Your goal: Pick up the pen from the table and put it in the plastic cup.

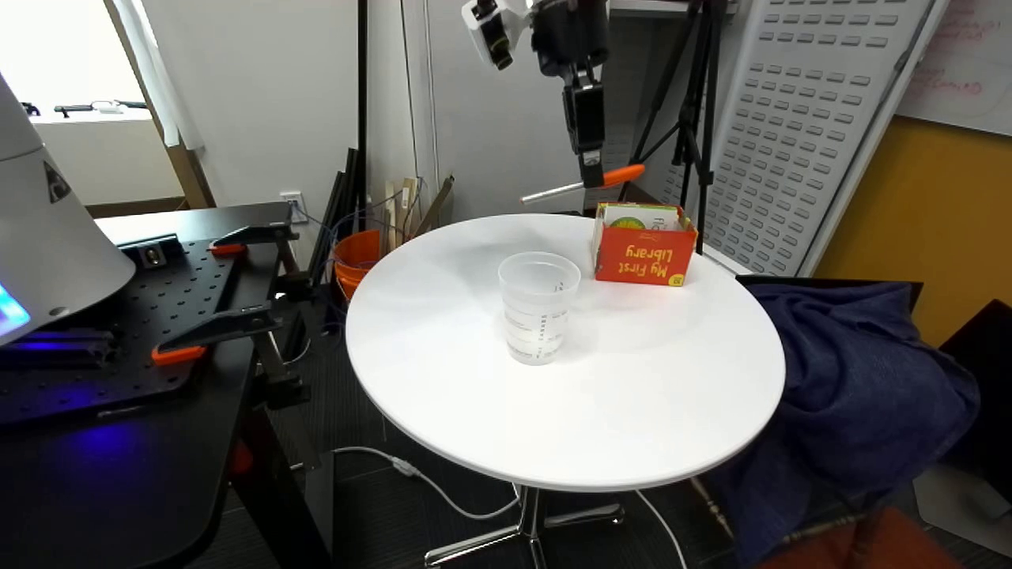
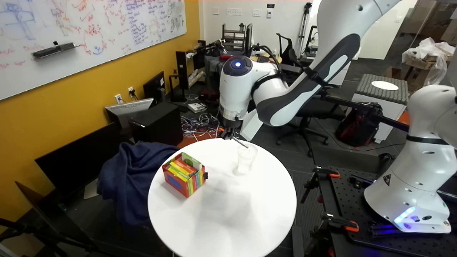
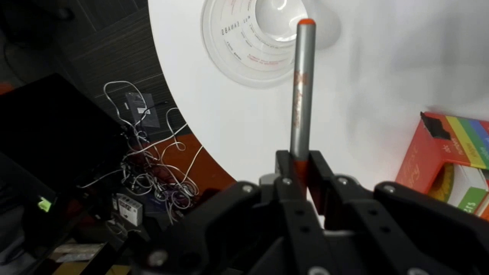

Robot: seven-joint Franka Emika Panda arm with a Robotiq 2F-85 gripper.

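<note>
The pen (image 3: 303,91), silver with orange at its ends, is pinched between the two fingertips of my gripper (image 3: 300,157) in the wrist view. In an exterior view the pen (image 1: 553,192) hangs nearly level, tilted slightly, above the far part of the white round table (image 1: 443,316). Its orange part shows on the other side of the gripper (image 1: 591,175). The clear plastic cup (image 1: 538,316) stands upright on the table, apart from the pen and lower than it. From the wrist the silver end overlaps the rim of the cup (image 3: 237,49) in the picture.
A red box of small books (image 1: 644,257) stands on the table near the edge, close to the gripper's side; it also shows in the wrist view. Dark blue cloth (image 1: 870,379) hangs beside the table. A dark workbench (image 1: 158,442) carries the robot's base.
</note>
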